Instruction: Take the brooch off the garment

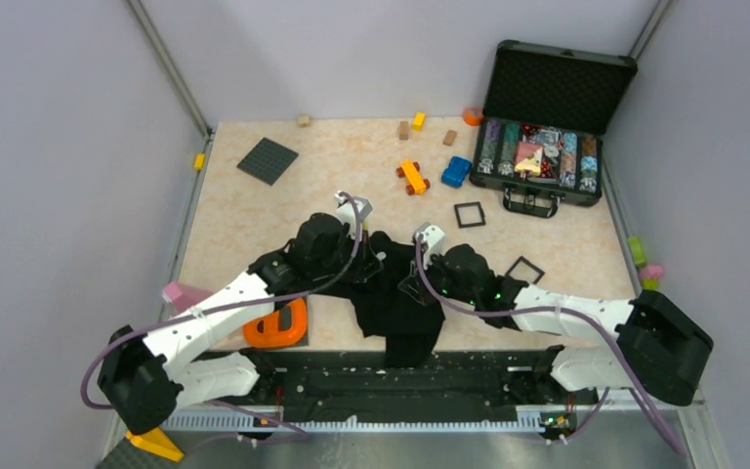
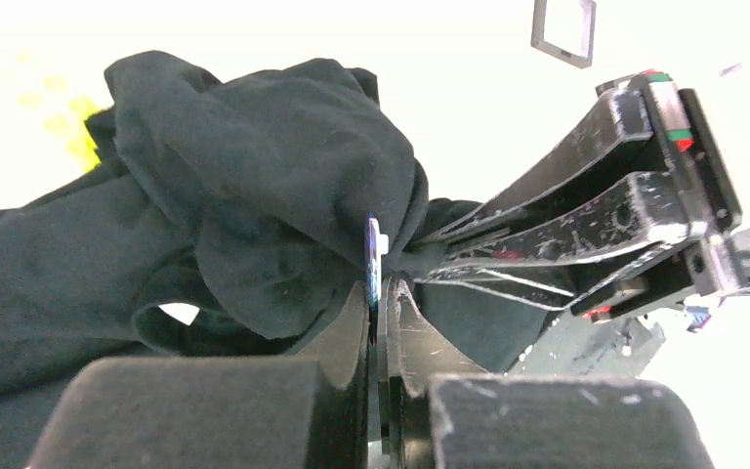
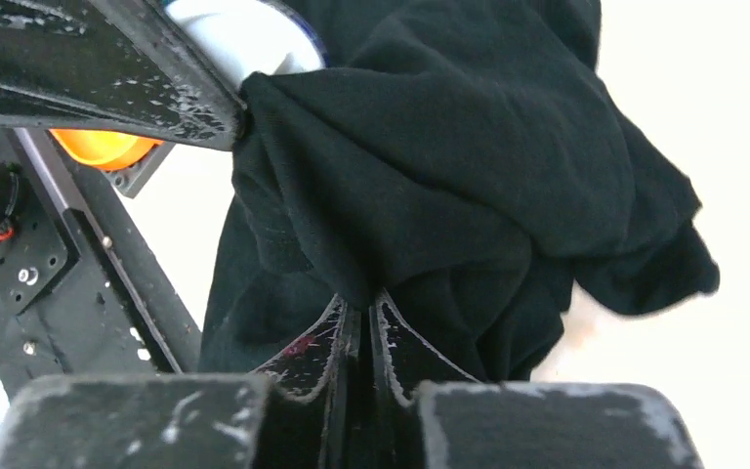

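Observation:
The black garment (image 1: 397,298) lies bunched at the near middle of the table, lifted between both grippers. My left gripper (image 2: 379,285) is shut on the brooch (image 2: 374,256), a thin silvery-white disc seen edge-on, pressed against the cloth (image 2: 254,176). In the right wrist view the brooch (image 3: 244,34) shows as a white round face at the top left, held by the left fingers (image 3: 107,68). My right gripper (image 3: 359,305) is shut on a fold of the garment (image 3: 430,166), right beside the brooch. In the top view the left gripper (image 1: 369,266) and right gripper (image 1: 412,283) meet over the cloth.
An open black case (image 1: 547,137) of poker chips stands at the back right. Two black square frames (image 1: 469,214) (image 1: 524,269), toy cars (image 1: 412,177) (image 1: 456,171), small blocks and a grey baseplate (image 1: 267,160) lie on the table. An orange object (image 1: 275,327) sits near left.

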Robot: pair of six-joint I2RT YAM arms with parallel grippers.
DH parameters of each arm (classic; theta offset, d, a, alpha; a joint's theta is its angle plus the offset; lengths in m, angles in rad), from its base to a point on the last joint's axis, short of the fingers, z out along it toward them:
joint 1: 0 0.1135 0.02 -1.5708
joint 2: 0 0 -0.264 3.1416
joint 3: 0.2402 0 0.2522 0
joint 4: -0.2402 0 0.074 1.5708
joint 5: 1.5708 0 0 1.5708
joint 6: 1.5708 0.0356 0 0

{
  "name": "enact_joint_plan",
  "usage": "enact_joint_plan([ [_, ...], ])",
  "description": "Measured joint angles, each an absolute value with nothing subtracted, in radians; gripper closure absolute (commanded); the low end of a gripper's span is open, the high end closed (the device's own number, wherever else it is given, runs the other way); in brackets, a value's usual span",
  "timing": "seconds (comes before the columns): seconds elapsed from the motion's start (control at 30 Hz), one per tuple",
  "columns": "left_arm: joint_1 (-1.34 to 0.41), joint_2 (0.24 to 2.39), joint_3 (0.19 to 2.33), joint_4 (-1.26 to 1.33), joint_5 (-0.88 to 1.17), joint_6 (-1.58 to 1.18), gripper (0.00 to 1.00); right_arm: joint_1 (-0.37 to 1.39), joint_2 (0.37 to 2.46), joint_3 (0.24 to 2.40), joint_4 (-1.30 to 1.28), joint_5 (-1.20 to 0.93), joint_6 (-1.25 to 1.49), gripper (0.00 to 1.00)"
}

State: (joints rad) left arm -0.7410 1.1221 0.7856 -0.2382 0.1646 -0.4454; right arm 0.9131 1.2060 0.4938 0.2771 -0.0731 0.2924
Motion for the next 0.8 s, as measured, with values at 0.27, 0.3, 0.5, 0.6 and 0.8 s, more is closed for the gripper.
enact_joint_plan([
  [0.27,-0.745,0.941,0.636,-0.06,0.073,-0.43,1.0,0.937,1.26,0.559,0.329,-0.165,0.318,1.0],
  [0.3,-0.745,0.914,0.604,-0.021,0.065,-0.43,1.0,0.948,1.26,0.559,0.33,-0.172,0.323,1.0],
  [0.5,-0.745,0.84,0.495,0.149,0.051,-0.433,1.0,0.981,1.253,0.559,0.336,-0.212,0.344,0.93],
  [0.6,-0.745,0.83,0.473,0.208,0.067,-0.435,1.0,0.981,1.243,0.561,0.326,-0.215,0.349,0.55],
  [0.8,-0.745,0.802,0.463,0.309,0.172,-0.403,1.0,0.972,1.13,0.591,0.202,-0.196,0.317,0.28],
])
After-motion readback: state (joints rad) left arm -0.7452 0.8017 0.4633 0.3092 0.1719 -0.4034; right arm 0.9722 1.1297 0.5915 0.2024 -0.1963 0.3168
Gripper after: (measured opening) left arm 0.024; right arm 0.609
